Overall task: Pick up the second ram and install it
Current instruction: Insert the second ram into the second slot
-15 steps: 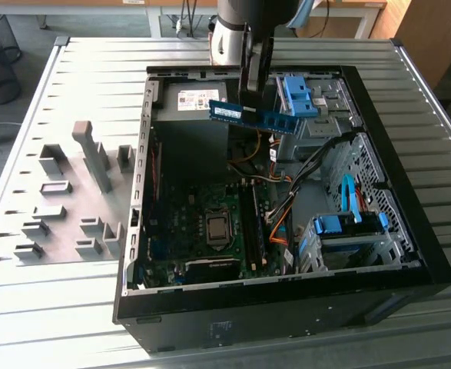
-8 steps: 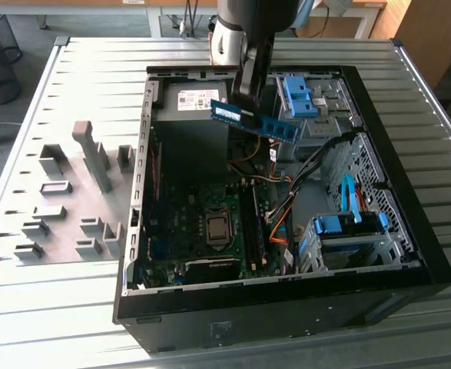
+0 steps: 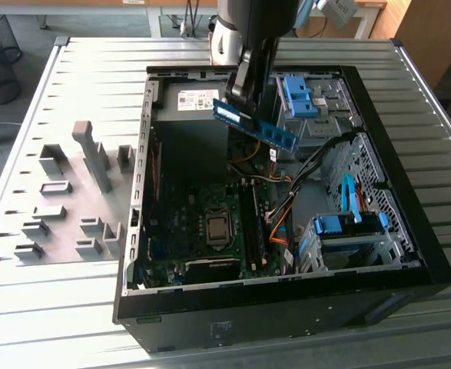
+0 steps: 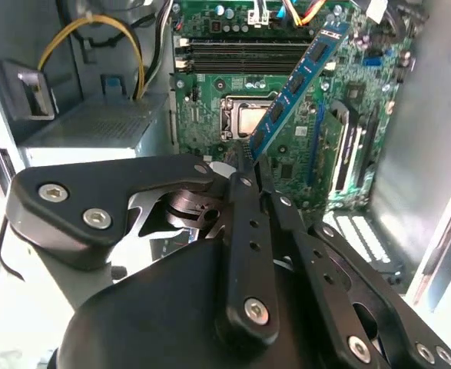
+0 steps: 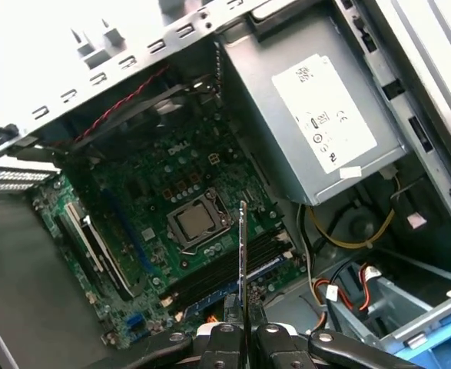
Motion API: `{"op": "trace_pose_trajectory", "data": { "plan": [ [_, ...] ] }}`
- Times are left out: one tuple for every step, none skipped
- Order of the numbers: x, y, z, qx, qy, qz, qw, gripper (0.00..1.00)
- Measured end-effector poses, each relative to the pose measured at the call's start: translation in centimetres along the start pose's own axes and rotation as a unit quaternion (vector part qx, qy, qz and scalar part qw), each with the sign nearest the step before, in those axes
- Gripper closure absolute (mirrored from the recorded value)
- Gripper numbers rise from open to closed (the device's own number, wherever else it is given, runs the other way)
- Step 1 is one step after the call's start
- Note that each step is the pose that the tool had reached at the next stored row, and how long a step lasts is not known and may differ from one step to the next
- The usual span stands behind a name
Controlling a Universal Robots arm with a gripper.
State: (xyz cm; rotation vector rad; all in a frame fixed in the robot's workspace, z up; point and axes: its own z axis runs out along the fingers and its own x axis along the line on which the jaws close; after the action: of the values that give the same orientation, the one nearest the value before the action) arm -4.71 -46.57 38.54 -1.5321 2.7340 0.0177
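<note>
**Second ram held aloft over open case — handling notes**

Gripper [image 3: 244, 96] has its jaws closed on the second ram [image 3: 256, 127] near its middle. In the exterior view the stick projects out from the jaws, tilted, with one end lower, well above the motherboard [image 3: 202, 223] and clear of everything in the case. In the second wrist view the second ram [image 4: 298, 81] runs away from the jaws, its far end over the memory slots [image 4: 240, 55]. In the first wrist view it is seen edge-on, a thin line rising from between the fingertips [image 5: 227, 334], with the processor socket [image 5: 200, 221] beyond it.

Handling, as judged: light, stiff, thin board; fragile at chips and contact edge. A grip near the middle leaves an overhang on both sides, so it may pivot in the jaws. Best held by the flat faces or short ends, never the contact edge. Smooth faces could slip.
</note>
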Motion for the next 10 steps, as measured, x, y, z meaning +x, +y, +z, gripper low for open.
{"op": "trace_pose_trajectory", "data": {
  "plan": [
    [0.00, 0.00, 0.02, 0.0001, 0.0001, 0.009, 1.0000, 0.86],
    [0.00, 0.00, 0.04, 0.0003, 0.0001, 0.017, 0.9999, 0.86],
    [0.01, 0.01, 0.04, 0.0003, 0.0000, 0.023, 0.9997, 0.86],
    [0.01, 0.01, 0.05, 0.0004, 0.0000, 0.024, 0.9997, 0.86],
    [0.01, 0.01, 0.05, 0.0004, 0.0000, 0.024, 0.9997, 0.86],
    [0.01, 0.01, 0.06, 0.0004, 0.0000, 0.024, 0.9997, 0.86],
    [0.01, 0.01, 0.06, 0.0004, 0.0000, 0.024, 0.9997, 0.86],
    [0.01, 0.01, 0.06, 0.0004, 0.0000, 0.024, 0.9997, 0.86],
    [0.01, 0.01, 0.06, 0.0004, -0.0001, 0.024, 0.9997, 0.86],
    [0.01, 0.01, 0.06, 0.0004, 0.0000, 0.026, 0.9997, 0.86]
  ]
}}
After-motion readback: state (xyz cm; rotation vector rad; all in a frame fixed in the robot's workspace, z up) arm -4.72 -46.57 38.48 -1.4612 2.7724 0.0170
